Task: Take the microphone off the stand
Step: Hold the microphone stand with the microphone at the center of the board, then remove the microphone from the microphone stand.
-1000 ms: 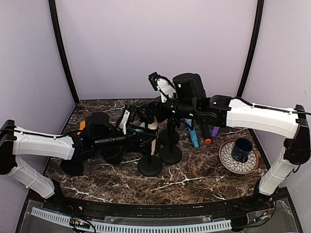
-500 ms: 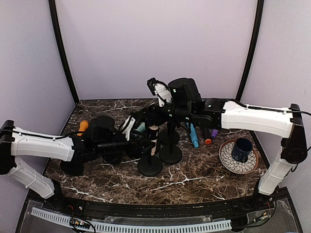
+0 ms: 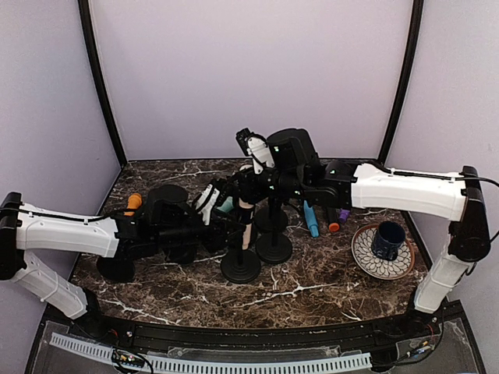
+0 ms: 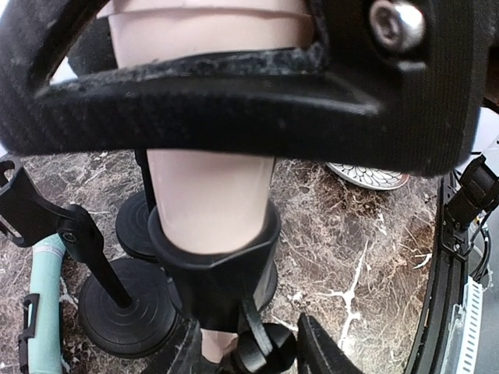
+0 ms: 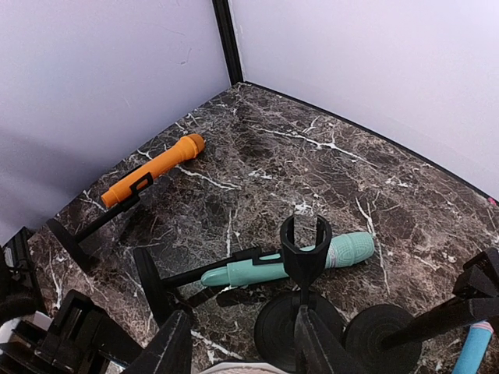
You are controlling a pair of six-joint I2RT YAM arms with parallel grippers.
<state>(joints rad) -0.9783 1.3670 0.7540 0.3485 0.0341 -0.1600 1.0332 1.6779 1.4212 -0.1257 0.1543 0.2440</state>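
My right claw (image 5: pixel 242 331) hangs over the top end of the beige microphone (image 4: pixel 207 195), its fingers partway open on either side of the pale rim. Whether they grip it I cannot tell. My left claw (image 4: pixel 256 347) sits lower, fingers partway open astride the joint of the stand (image 3: pixel 240 266) just under the clip (image 4: pixel 214 265); again I cannot tell if they bite.

The microphone is near the middle of the marble table (image 3: pixel 327 300), in the nearest of the upright stands, its long axis close to upright. It lies straight below my right claw and just above my left, so the right is the one at the microphone itself. I judge the way out is up along that axis, with the left steadying the stand.

The body is smooth and matte, a tapering cylinder — seated in a black plastic cup-shaped clip over a thin post and a round, heavy-looking disc base.
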